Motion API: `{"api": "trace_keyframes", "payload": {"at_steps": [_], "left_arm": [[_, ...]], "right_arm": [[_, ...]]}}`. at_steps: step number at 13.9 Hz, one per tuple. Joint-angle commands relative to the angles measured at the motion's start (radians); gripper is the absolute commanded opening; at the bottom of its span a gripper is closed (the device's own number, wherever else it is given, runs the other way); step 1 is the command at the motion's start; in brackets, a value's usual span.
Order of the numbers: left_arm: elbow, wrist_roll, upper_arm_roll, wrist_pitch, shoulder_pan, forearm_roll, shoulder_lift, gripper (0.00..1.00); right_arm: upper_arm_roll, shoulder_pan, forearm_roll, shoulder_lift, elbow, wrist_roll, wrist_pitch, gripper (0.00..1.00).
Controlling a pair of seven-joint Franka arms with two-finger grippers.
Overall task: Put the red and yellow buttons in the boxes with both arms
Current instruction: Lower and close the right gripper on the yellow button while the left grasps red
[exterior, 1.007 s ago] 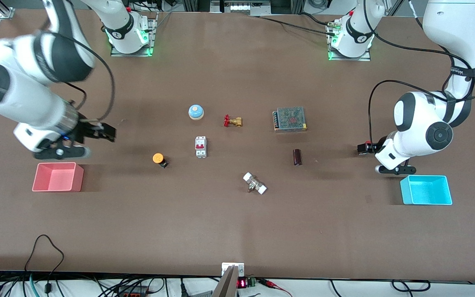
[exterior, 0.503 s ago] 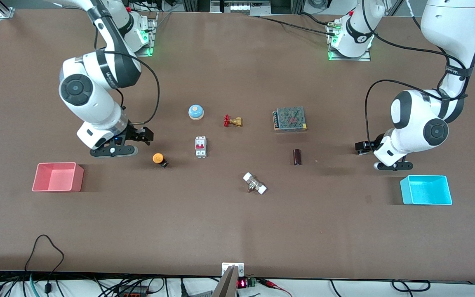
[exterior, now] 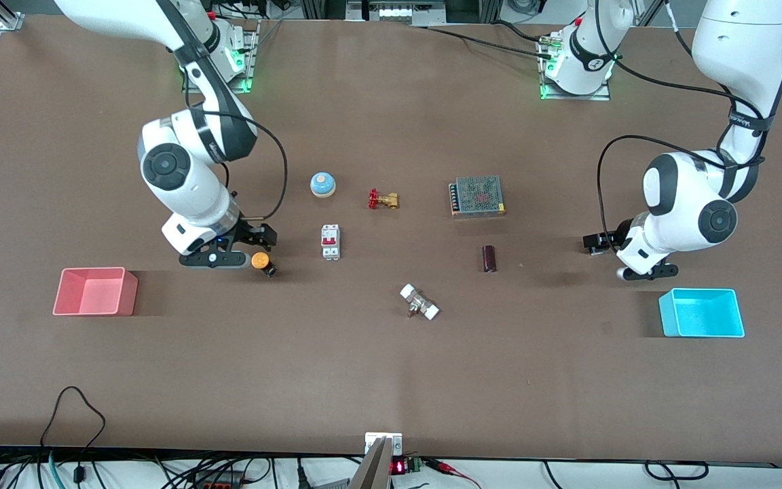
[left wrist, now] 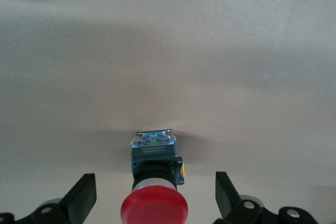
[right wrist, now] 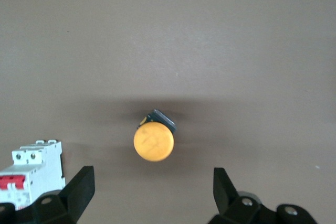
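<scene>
The yellow button (exterior: 260, 260) lies on the table between the pink box (exterior: 130, 296) and a circuit breaker. My right gripper (exterior: 258, 237) is open, just above it; in the right wrist view the yellow button (right wrist: 153, 141) lies just ahead of the gripper (right wrist: 153, 186). My left gripper (exterior: 594, 244) is open and low over the table near the cyan box (exterior: 666, 316). The red button is hidden under it in the front view. In the left wrist view the red button (left wrist: 154, 211) lies between the fingertips of the gripper (left wrist: 155, 199), apart from both.
Mid-table lie a blue-and-white bell (exterior: 322, 184), a brass valve (exterior: 383, 200), a circuit breaker (exterior: 330, 241), also in the right wrist view (right wrist: 31, 169), a meshed power supply (exterior: 477, 195), a dark cylinder (exterior: 489, 259) and a white-ended fitting (exterior: 419, 302).
My right arm has swung from above the pink box toward the table's middle, to the yellow button. My left gripper has shifted slightly away from the cyan box.
</scene>
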Motion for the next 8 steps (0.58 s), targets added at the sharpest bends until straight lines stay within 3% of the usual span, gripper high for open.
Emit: {"api": "trace_keyframes", "payload": {"at_steps": [1, 5, 8], "left_arm": [[-0.004, 0.002, 0.000, 0.012, 0.001, -0.025, 0.000, 1.00], [-0.004, 0.013, 0.000, 0.019, 0.001, -0.024, 0.008, 0.89], [-0.001, 0.017, 0.000, 0.019, 0.003, -0.022, 0.013, 0.60]], "right_arm": [[0.002, 0.002, -0.020, 0.028, 0.001, 0.027, 0.038, 1.00], [0.001, 0.000, -0.045, 0.065, 0.001, 0.026, 0.090, 1.00], [-0.001, 0.000, -0.072, 0.082, 0.003, 0.026, 0.109, 1.00]]}}
